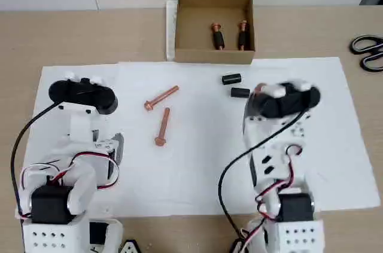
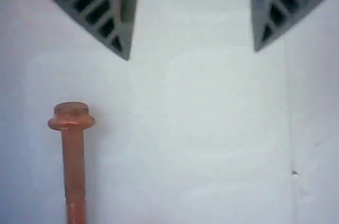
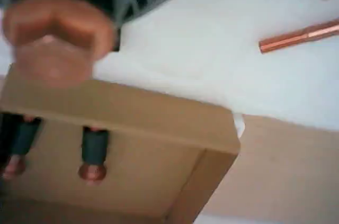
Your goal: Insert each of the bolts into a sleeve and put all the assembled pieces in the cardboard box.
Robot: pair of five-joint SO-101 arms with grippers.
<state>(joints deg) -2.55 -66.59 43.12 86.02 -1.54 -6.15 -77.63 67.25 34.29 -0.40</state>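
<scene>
The cardboard box [image 1: 179, 26] stands at the table's far side with two assembled pieces [image 1: 217, 36] [image 1: 242, 34] in it; the right wrist view looks down on the box [image 3: 132, 118] and those pieces [image 3: 94, 150]. Two loose copper bolts [image 1: 161, 98] [image 1: 163, 126] lie on the white sheet. Two black sleeves [image 1: 231, 78] [image 1: 239, 92] lie in front of the box. My right gripper [image 1: 258, 92] [image 3: 85, 7] is beside the nearer sleeve, shut on a copper bolt [image 3: 53, 33]. My left gripper [image 1: 116, 145] [image 2: 190, 54] hangs open over the paper, a bolt [image 2: 71, 155] just off to one side.
The white sheet [image 1: 197, 169] covers most of the wooden table. Scissors [image 1: 368, 49] lie at the far right edge. Both arm bases stand at the near edge, with bare paper between them.
</scene>
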